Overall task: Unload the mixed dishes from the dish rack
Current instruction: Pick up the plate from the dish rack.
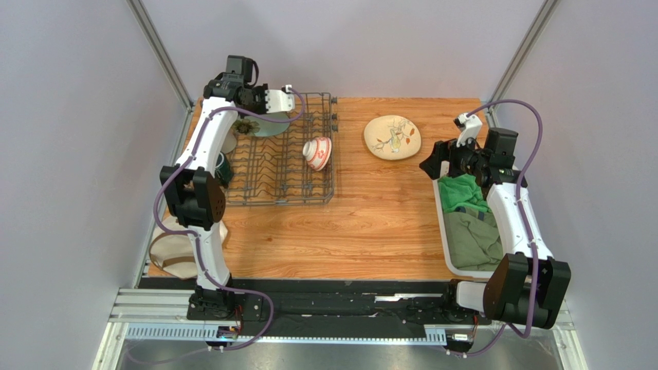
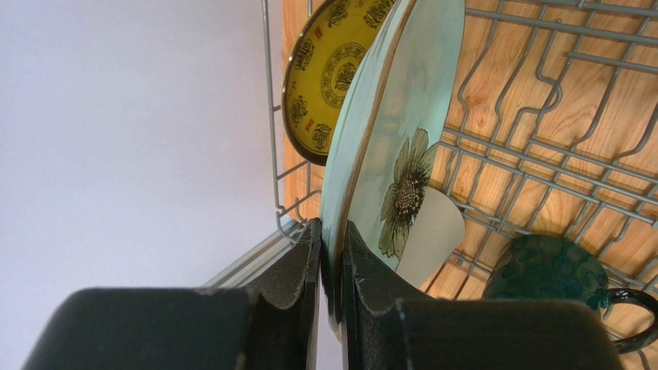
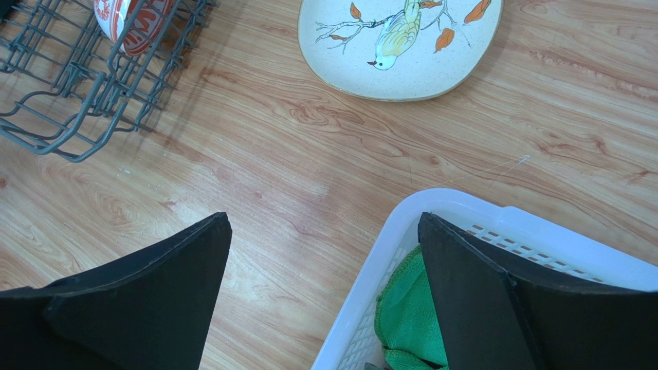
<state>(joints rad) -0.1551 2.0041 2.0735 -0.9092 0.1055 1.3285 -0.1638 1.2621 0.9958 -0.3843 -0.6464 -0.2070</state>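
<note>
As walls [image 1: 69, 116] enclose wooden table [image 1: 371, 231] | left fingers [image 2: 297, 274] clamp flowered plate [image 2: 401, 131] | right fingers [image 3: 154, 308] apart

Grey wire dish rack [image 1: 278, 185] stood at the table's far left corner. It held the pale green flowered plate [image 2: 401, 154] on edge, rim pinched in the left gripper [image 2: 332, 239]; yellow-and-dark patterned plate [image 2: 328, 73] upright just behind; dark green mug [image 2: 552, 270] nearby; small red-and-white bowl [image 1: 317, 153] tipped sideways at the right. Cream plate [image 1: 392, 136], bird-painted, lay flat near the far edge, right of the rack.

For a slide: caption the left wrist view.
Left gripper shut on the pale green flowered plate in the dish rack, yellow-and-dark patterned plate beyond.
</note>
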